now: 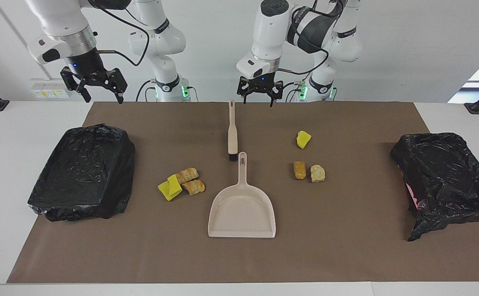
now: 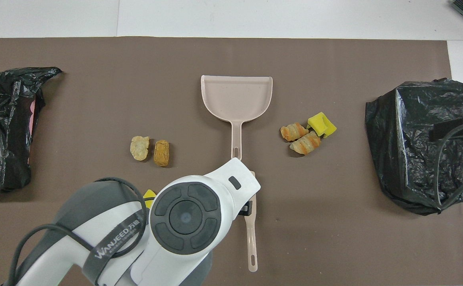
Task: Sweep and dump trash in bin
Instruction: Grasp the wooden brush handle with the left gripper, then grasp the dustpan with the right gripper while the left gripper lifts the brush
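brown paper [image 1: 346, 246] covers the table. six bits of trash [image 1: 181, 182] lie on it in two groups [image 1: 308, 171], one each side of the dustpan [image 1: 241, 211]. left gripper [image 1: 260, 100], wide open and empty, hangs beside the brush [image 1: 232, 131]. right gripper [image 1: 101, 96], open and empty too, waits above the black bin [image 1: 84, 172].

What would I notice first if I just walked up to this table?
Probably the dustpan in the middle of the brown mat, with the brush lying just nearer the robots. Little scraps of trash sit on either side of it, and a black-bagged bin waits at each end of the table.
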`<state>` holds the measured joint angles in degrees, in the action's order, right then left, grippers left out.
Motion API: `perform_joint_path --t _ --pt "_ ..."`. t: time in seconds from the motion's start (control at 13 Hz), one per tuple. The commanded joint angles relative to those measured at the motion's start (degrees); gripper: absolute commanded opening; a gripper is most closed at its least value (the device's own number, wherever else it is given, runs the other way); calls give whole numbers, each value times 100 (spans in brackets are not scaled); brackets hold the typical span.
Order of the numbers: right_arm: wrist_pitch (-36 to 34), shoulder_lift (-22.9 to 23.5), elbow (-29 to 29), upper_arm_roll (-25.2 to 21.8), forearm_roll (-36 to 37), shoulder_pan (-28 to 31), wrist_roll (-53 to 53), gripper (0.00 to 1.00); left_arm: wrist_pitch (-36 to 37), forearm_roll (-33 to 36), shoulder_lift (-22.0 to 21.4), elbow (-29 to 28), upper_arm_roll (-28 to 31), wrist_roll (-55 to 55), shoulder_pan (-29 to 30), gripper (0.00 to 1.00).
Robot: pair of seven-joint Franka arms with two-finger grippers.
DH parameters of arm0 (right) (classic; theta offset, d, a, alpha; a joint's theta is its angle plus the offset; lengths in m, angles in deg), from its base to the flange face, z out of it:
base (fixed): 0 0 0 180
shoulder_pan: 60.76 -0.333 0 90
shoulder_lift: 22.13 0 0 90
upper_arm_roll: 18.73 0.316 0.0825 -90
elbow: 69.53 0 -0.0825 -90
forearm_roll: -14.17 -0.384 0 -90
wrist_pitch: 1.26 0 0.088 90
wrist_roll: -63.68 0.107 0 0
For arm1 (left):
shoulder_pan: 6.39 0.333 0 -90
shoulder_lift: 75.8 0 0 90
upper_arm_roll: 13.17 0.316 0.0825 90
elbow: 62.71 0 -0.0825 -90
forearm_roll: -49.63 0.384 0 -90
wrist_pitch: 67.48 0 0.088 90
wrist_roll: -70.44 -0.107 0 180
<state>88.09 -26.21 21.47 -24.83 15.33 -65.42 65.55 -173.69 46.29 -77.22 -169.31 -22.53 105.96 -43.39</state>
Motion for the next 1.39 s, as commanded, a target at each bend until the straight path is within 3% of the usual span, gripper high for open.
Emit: perform_joint_path --t 0.0,0.46,0.69,1.0,1.31 --pt "-14 -102 85 30 -54 71 -108 100 -354 -44 212 -265 93 359 -509 100" --pt "284 29 146 83 -36 -78 -12 100 -1023 -44 318 -818 93 675 -1036 100" --pt "704 494 76 118 -54 -280 497 100 -1515 -44 397 -1117 93 877 -1177 100" --pt "1434 1522 -117 127 -413 -430 691 100 -1621 -44 564 -1144 93 992 -1274 100" --pt "2024 1937 41 127 -528 -675 1007 100 -1806 -44 572 -1320 84 1123 -1318 100"
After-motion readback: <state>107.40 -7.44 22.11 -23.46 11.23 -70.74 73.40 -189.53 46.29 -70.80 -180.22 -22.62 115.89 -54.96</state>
